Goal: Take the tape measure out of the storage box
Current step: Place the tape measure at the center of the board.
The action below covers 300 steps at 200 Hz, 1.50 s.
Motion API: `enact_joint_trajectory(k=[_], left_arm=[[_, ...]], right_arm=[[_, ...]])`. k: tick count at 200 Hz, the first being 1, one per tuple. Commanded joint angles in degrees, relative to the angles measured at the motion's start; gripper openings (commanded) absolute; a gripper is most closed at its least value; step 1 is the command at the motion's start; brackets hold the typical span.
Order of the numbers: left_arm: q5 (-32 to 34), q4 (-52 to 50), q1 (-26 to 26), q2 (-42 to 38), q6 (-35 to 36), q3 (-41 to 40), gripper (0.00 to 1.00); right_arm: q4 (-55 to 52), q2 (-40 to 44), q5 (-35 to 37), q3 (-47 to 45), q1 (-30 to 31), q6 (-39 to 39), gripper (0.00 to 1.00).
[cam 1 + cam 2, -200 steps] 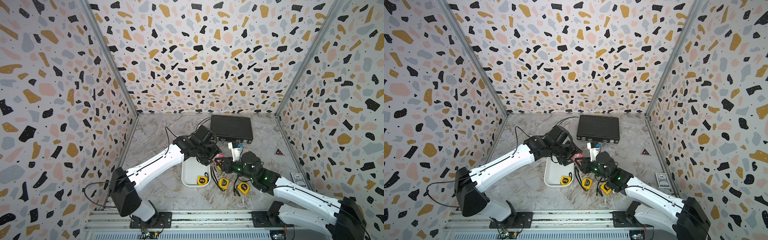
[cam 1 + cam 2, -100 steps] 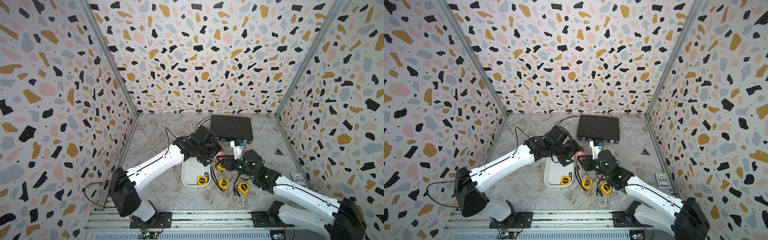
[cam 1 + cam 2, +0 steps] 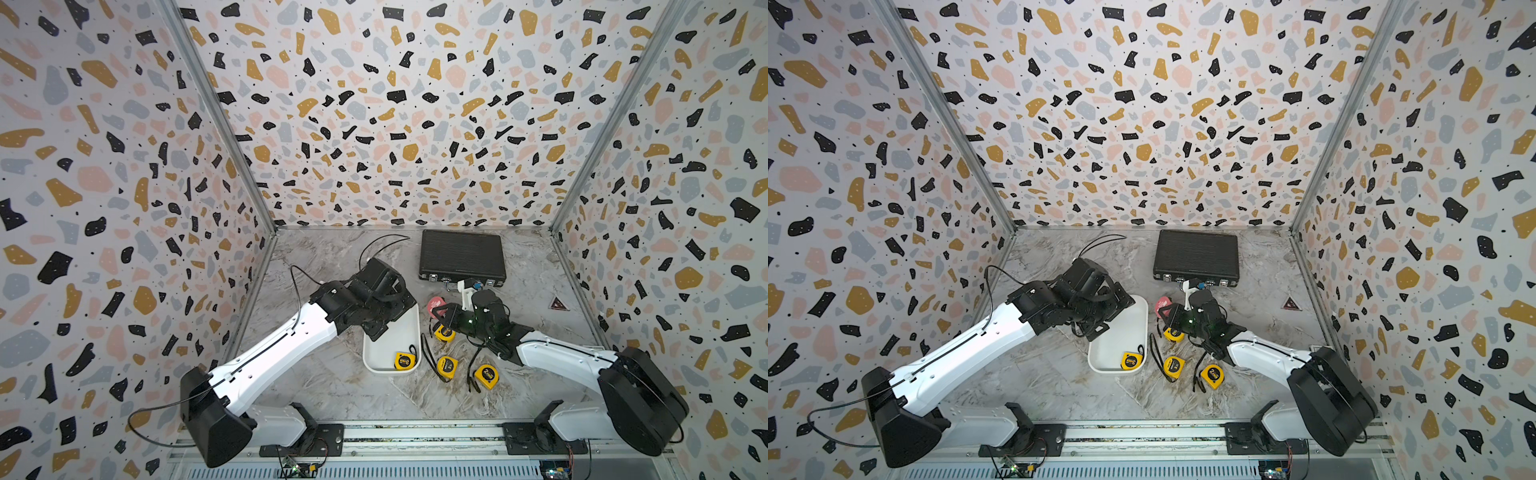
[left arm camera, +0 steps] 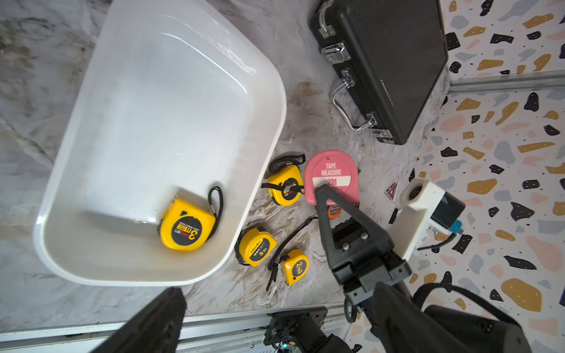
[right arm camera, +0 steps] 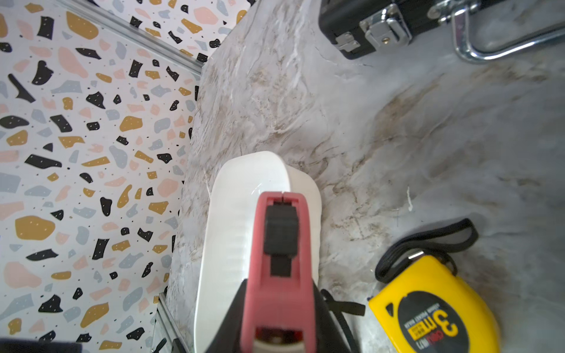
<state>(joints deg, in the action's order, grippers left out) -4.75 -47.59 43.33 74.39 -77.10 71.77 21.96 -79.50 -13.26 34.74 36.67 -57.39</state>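
- The right gripper (image 4: 321,194) had its jaws pinched on the pink tape measure (image 4: 331,174), gripping it by its 2 flat faces near 1 edge.
- That tape measure sat outside the storage box (image 4: 159,122), just beside its long wall, on the side towards the black briefcase (image 3: 462,255). Whether it hung clear of the table (image 3: 332,386) or rested on it, I could not tell.
- The left gripper (image 3: 380,328) hovered over the far end of the box with its jaws spread and nothing between them.
- 1 yellow tape measure (image 4: 187,226) lay in the near corner of the box, close against the wall, its black strap looped beside it. 3 more yellow ones (image 3: 444,331) (image 3: 447,364) (image 3: 486,376) lay on the table just outside the box.
- Risk 1: the grip on the pink case was near its edge, so the case could swing or slip out if the arm moved sharply.
- Risk 2: set down where it was, it would likely land on the nearest yellow case or its strap and rock.
- Risk 3: the 2 arms were close together, so a careless sweep by either could knock the other.
- Risk 4: a reach for the last yellow one, tucked in its corner, could push the light box along the table or catch the strap instead of the case.
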Motion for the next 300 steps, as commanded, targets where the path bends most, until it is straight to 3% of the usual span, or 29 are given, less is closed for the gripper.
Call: enact_joint_trajectory(k=[1, 61, 171, 239, 300], left_arm=[[2.1, -2.1, -0.5, -2.3, 1.1, -2.2, 1.0], [3.3, -3.9, -1.1, -5.1, 1.3, -3.9, 1.0], [4.0, -4.5, -1.3, -8.0, 0.1, -6.8, 1.0], [4.0, -4.0, -1.2, -8.1, -0.4, -7.8, 1.0], [4.2, -3.3, -1.3, -7.3, -0.2, -8.6, 1.0]], right_arm=[[6.2, -2.9, -0.2, 3.5, -0.7, -3.1, 0.1], [6.4, -13.3, -1.9, 8.3, -2.1, -7.1, 0.11], [3.9, -20.7, -4.1, 9.4, -2.9, -12.4, 0.15], [-1.5, -20.3, -5.3, 10.5, -3.4, -12.3, 0.49], [-9.8, -14.7, -3.8, 11.2, -3.5, -8.9, 0.64]])
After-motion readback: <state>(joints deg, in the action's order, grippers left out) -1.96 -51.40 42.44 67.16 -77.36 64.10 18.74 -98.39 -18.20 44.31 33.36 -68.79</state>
